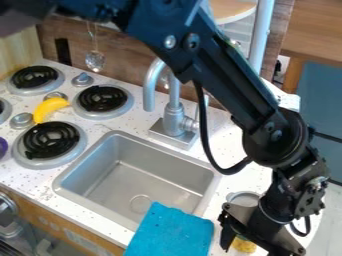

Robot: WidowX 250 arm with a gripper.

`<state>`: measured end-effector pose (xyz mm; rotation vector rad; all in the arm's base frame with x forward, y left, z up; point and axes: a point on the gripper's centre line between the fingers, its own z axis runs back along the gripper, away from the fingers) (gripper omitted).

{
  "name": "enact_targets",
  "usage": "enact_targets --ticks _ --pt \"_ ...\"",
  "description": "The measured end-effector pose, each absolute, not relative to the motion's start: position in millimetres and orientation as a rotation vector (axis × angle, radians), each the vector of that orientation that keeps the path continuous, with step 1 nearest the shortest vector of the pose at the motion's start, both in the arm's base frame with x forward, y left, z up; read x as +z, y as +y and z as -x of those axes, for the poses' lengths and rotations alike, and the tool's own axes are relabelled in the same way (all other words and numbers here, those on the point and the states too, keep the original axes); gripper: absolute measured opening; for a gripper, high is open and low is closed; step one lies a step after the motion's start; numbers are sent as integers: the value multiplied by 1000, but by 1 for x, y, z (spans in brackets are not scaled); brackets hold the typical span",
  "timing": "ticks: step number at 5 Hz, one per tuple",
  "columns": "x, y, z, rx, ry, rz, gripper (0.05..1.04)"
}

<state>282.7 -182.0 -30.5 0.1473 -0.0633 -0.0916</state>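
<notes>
Black, one spread pincer [255, 250] hangs by one yellow object [244, 245], near one blue cloth [169, 233].

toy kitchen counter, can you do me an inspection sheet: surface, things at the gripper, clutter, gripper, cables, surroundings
surface: speckled white counter with a metal sink and coil burners
things at the gripper: yellow item, partly hidden, held or not cannot be told; round metal-rimmed item just behind
clutter: banana among the burners; blue cloth over the sink's front edge; purple item cut off at the left edge
gripper: black gripper low over the counter, right of the sink in view
cables: black cable hanging in a loop from the arm
surroundings: faucet behind the sink
</notes>
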Motion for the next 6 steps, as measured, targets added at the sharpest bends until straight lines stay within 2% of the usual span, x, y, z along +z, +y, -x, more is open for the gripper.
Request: enact_targets --ticks 1,3,4,5,6 --pt "-44 -177 -277 -95 -28 -171 1000" --pt "-59 -169 -268 -16 -66 -158 1000" --pt "-64 -168 -273 20 -147 -138 1000" --pt "-60 -168 -270 26 -270 -89 1000" --pt "-59 -173 -271 -24 -334 -19 1000"
